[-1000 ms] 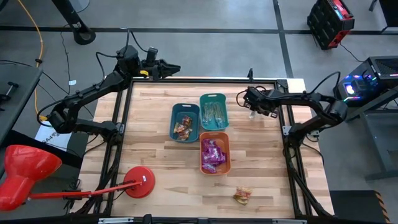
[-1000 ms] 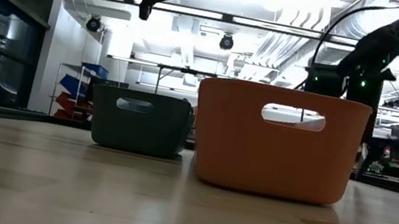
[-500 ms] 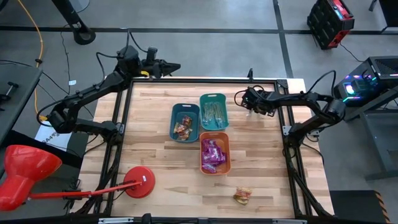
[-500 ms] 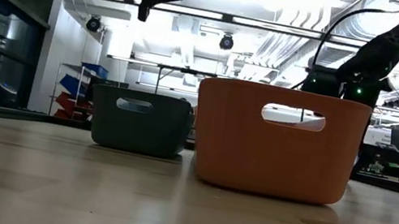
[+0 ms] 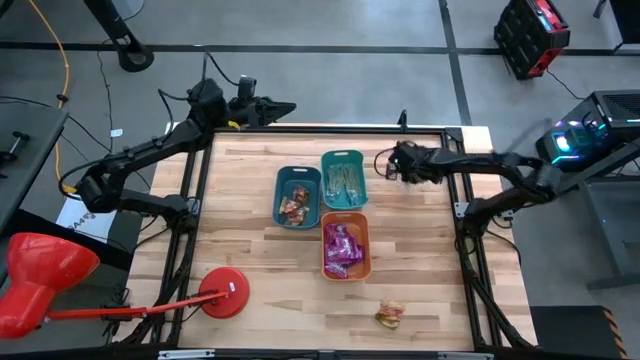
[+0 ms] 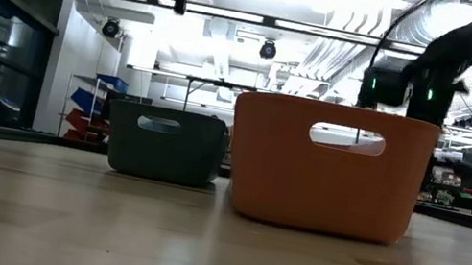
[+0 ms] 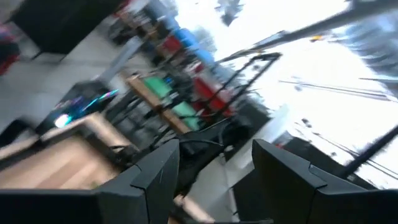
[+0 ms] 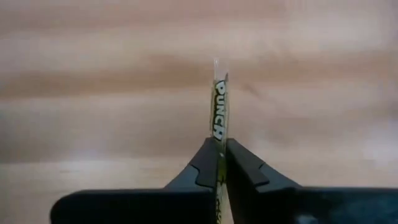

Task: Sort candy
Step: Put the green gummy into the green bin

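Observation:
My right gripper hangs over the table just right of the teal bin and is shut on a thin pale green candy stick. The teal bin holds several green sticks. A blue bin holds orange-brown sweets, and an orange bin holds purple packets. A loose orange-gold sweet lies on the table near its front edge. My left gripper is open and empty, high above the table's far left edge; it also shows in the left wrist view. My right gripper pinches the stick between its two fingertips, on the stretch next to the printed part. The stick runs along the fingers and sticks out past their tips. It is close to the wooden table.
The three bins stand close together in the table's middle; in the low view the orange bin stands in front and the dark bin behind it to the left. A red stand sits at the near left. A black frame rims the table.
My right gripper has gone a little toward the table's left, toward the teal bin, and has shut on the stick. My left gripper has risen slightly and stays open.

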Available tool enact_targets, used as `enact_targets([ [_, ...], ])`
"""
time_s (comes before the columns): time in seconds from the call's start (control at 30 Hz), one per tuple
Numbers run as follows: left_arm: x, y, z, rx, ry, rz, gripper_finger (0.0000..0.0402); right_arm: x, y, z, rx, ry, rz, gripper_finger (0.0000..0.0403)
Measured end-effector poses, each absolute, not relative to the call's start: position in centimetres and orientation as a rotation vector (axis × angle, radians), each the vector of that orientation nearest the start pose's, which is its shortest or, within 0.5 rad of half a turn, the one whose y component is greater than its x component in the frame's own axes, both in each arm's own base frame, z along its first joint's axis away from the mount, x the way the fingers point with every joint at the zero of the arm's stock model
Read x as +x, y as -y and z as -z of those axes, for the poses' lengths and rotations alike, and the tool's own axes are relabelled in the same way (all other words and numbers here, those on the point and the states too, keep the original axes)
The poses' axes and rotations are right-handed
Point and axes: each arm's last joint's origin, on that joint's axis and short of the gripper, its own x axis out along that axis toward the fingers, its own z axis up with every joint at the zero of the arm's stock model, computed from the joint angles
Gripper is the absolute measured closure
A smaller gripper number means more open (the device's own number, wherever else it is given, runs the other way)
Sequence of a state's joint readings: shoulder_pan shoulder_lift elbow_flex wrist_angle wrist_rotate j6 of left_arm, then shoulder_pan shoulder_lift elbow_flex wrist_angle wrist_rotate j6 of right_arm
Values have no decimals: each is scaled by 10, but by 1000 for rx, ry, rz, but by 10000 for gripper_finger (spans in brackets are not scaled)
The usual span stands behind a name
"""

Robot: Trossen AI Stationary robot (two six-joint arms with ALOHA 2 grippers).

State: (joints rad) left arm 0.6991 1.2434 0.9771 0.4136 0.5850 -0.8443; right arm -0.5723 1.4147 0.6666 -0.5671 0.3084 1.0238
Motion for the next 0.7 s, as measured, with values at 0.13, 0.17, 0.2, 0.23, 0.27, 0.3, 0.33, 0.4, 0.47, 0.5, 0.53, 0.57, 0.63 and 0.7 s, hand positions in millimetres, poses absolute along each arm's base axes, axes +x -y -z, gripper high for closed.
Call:
enact_targets([
  [0.13, 229, -154, -374, -669, 257, 28, 204, 196, 124, -197, 878, -591, 1176, 400],
  [0.17, 230, -152, -376, -650, 280, 30, 204, 201, 122, -205, 862, -548, 1087, 400],
  [0.2, 231, -150, -378, -637, 299, 29, 204, 206, 120, -212, 867, -502, 991, 400],
  [0.23, 232, -148, -378, -631, 311, 24, 204, 211, 117, -217, 882, -468, 900, 400],
  [0.27, 232, -148, -379, -626, 320, 14, 204, 216, 115, -221, 899, -448, 815, 401],
  [0.3, 232, -147, -379, -628, 326, 5, 204, 220, 113, -223, 914, -436, 745, 401],
  [0.33, 233, -147, -379, -631, 326, 4, 204, 225, 110, -222, 928, -435, 699, 401],
  [0.4, 234, -146, -378, -636, 320, 3, 204, 236, 104, -218, 943, -421, 660, 399],
  [0.47, 235, -144, -378, -638, 319, 6, 204, 247, 99, -216, 945, -375, 653, 394],
  [0.5, 235, -144, -378, -639, 319, 5, 204, 251, 98, -214, 954, -358, 652, 389],
  [0.53, 235, -143, -378, -640, 321, 3, 204, 255, 97, -211, 959, -356, 657, 384],
  [0.57, 236, -143, -378, -642, 324, 0, 204, 257, 97, -207, 966, -367, 663, 375],
  [0.63, 236, -142, -378, -644, 326, -4, 204, 259, 97, -201, 994, -379, 680, 354],
  [0.7, 237, -142, -378, -645, 327, -6, 204, 260, 98, -200, 1020, -376, 676, 326],
])
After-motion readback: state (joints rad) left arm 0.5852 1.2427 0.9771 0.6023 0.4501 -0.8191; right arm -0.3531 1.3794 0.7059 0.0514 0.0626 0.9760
